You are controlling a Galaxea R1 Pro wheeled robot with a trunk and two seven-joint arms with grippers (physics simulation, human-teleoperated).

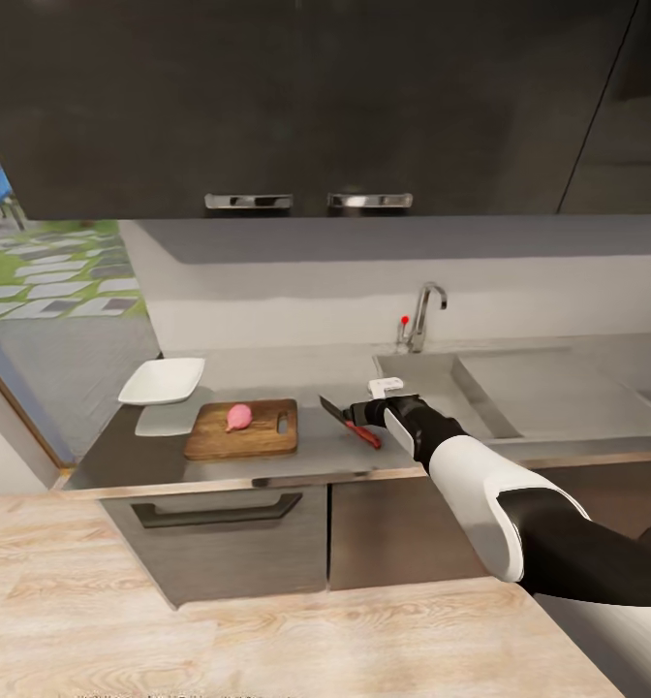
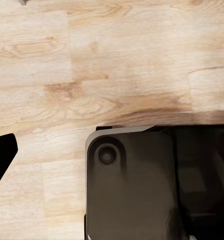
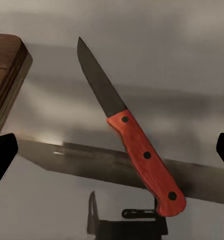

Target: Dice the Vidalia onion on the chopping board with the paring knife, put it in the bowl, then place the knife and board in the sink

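The right fingers (image 3: 112,150) are spread wide, holding nothing, poised directly over the knife (image 3: 129,135). The knife lies flat on the bench (image 1: 316,451), between board (image 1: 243,429) and sink (image 1: 432,373). Its long axis runs diagonally, red handle toward the arm, blade tip away. The right arm is nearer. The onion (image 1: 238,417) rests on the board; the bowl (image 1: 163,380) sits beyond. The state of the left fingers cannot be told.

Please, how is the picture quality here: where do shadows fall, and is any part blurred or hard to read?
Head view: soft render, even light; the onion on the chopping board is a blurry pink shape. Right wrist view: the paring knife is sharp, and a long dark shadow band crosses the countertop under its handle. Left wrist view: evenly lit wooden floor, no glare.
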